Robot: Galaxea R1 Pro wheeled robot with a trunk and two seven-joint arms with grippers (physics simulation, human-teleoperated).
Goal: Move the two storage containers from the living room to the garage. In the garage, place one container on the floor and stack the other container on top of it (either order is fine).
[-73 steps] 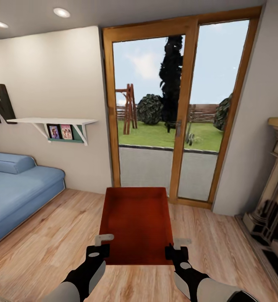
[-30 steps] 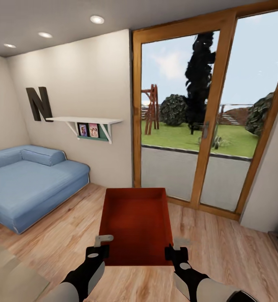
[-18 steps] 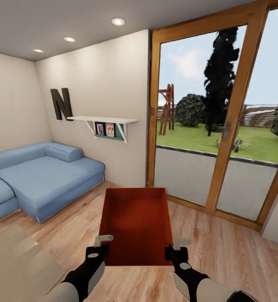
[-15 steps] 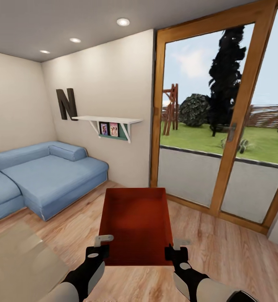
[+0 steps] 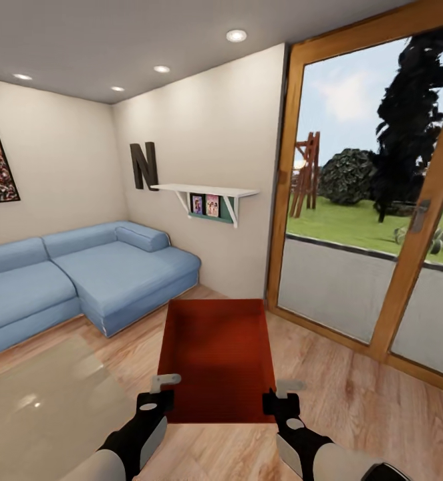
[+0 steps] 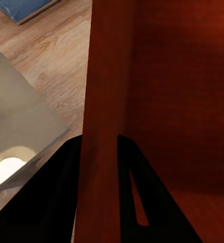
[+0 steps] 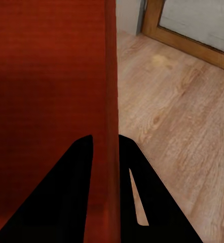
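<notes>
Carrying one storage container [image 5: 216,357] between both arms, long axis running away: left end effector [image 5: 160,391] clenched on its left wall, right end effector [image 5: 282,394] on its right, above living-room wood floor [image 5: 355,394].

Open orange-red storage container [image 5: 217,357], level, aloft

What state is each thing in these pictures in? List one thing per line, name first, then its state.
Storage container: empty, no lid, held level above the wood floor.
Left gripper: shut on the container's left wall.
Right gripper: shut on the container's right wall.
Glass door: closed.
Ceiling lights: on.
Sofa: unoccupied.
Shelf: holding two small pictures.
</notes>
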